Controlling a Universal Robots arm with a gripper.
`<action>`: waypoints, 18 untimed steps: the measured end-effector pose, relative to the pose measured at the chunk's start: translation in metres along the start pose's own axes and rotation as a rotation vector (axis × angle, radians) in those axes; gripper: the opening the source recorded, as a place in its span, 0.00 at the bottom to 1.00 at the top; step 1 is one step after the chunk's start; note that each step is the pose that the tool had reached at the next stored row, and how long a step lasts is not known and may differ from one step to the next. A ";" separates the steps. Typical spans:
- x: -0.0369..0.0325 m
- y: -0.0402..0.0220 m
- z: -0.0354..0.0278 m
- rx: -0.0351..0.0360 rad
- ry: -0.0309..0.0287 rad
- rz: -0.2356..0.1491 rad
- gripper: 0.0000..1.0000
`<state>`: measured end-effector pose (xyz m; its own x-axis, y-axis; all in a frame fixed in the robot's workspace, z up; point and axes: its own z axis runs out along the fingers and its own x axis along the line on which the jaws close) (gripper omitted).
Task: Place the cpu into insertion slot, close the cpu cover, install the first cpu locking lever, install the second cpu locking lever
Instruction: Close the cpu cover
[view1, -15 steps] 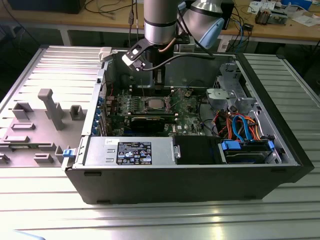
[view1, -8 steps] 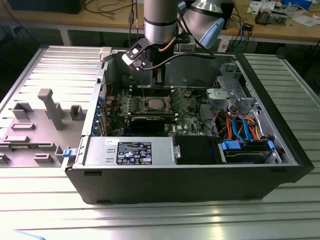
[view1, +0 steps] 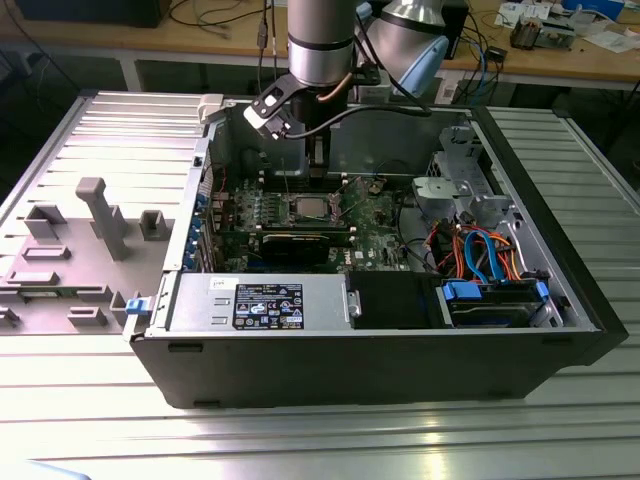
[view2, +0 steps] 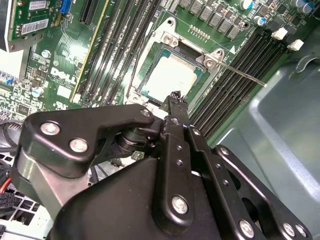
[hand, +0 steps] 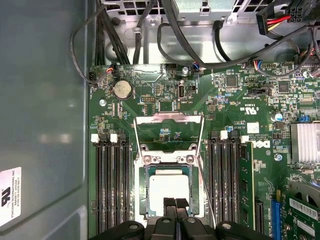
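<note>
Your claw (hand: 175, 201), closed on nothing, is hovering right over the cpu (hand: 167, 187), which is sitting in the insertion slot (hand: 145, 186) beside the flipped-open cpu cover (hand: 169, 119)

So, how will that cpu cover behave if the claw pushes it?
The cover is a thin metal frame with a big window, so probably light and stiff. Hinged beside the cpu, it should swing rather than slide. Standing open, it may drop shut once nudged past upright.
</note>
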<state>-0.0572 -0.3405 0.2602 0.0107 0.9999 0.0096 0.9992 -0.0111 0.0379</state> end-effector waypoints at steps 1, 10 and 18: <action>0.0000 0.0000 -0.0006 0.0000 0.0000 0.000 0.11; 0.0001 0.0005 -0.0113 0.0000 -0.0002 0.000 0.11; 0.0004 0.0022 -0.0159 0.0011 -0.0007 -0.001 0.11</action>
<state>-0.0556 -0.3403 0.2761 0.0094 0.9999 0.0089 0.9993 -0.0098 0.0368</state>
